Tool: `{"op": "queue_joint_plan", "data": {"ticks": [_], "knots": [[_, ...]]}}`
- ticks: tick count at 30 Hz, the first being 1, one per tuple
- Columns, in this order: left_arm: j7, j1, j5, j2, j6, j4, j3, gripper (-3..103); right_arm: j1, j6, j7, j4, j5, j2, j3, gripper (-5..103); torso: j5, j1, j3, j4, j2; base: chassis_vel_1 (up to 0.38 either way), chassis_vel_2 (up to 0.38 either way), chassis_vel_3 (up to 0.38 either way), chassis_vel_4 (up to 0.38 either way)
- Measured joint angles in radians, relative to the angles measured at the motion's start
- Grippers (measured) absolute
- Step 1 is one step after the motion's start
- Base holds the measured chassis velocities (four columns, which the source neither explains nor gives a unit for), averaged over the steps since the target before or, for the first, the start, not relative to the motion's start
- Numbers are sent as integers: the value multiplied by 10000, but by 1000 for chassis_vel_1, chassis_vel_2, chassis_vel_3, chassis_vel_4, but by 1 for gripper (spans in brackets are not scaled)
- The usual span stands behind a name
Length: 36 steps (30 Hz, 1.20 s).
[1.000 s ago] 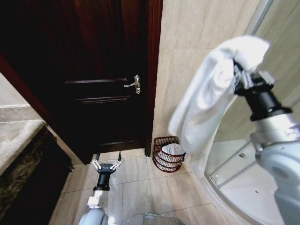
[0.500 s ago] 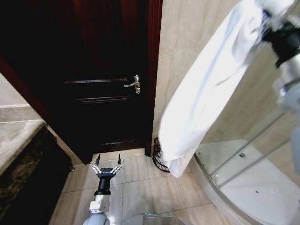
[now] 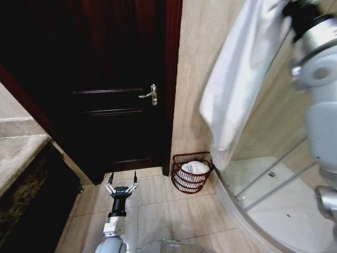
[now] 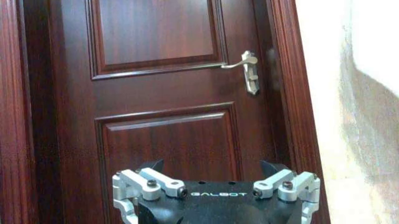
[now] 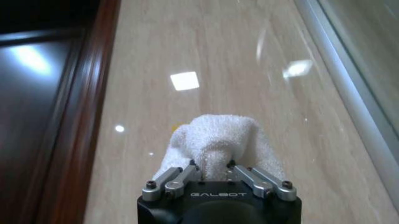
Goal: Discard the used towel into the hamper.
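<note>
Right gripper [image 5: 212,164] raised high by the tiled wall, fingers clamped on a bunched fold of the white towel [image 3: 237,79]; pinch itself clear from the right wrist camera, cloth [image 5: 215,140] bulging just past the fingertips. From the head camera, rest of the towel hanging long and loose down the wall beside the dark wooden door [image 3: 105,79]. Hamper [image 3: 190,173] standing on the floor tiles [image 3: 158,203] in the corner between the door frame and the curved shower enclosure [image 3: 274,179], white cloth already lying inside; towel's lower end above it, apart from the rim. Left gripper [image 3: 121,185] low over the floor tiles in front of the door, fingers spread wide, holding nothing; left wrist camera facing the door panels and the lever handle [image 4: 246,67], which the head camera shows only small. Compared with half a second ago: towel swung rightward and its lower end higher, hamper now uncovered in full where it was half hidden before. Left arm unchanged.
</note>
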Motion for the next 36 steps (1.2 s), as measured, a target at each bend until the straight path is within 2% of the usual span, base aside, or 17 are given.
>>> {"op": "queue_joint_plan", "data": {"ticks": [4,13,17,20,27,36], "knots": [[0,28,-1,2,-12,-51,-9,100,13,286,-346,-593,-648,375,-24,16,-1,-1,-2,-1,0,0,0,0,0],[2,205,131,5,-180,-56,-17,100,-56,339,-505,-938,-1120,623,-40,16,-5,-3,-5,-2,0,0,0,0,0],[6,232,185,6,-184,-64,-15,100,-659,350,-542,-792,-1295,688,100,16,6,-2,-3,0,-2,0,0,0,0],[4,254,279,7,-169,-96,5,100,-1087,334,-549,-494,-1322,690,274,16,0,-22,-26,-4,-43,0,0,0,0],[25,317,499,7,-166,-116,113,100,-1541,296,-559,5,-1410,711,353,16,3,-151,-189,-3,-337,0,0,0,0],[54,308,622,8,-167,-124,179,100,387,-83,-162,-112,-1102,428,-47,16,-5,-350,-447,-1,-789,0,0,0,0]]}}
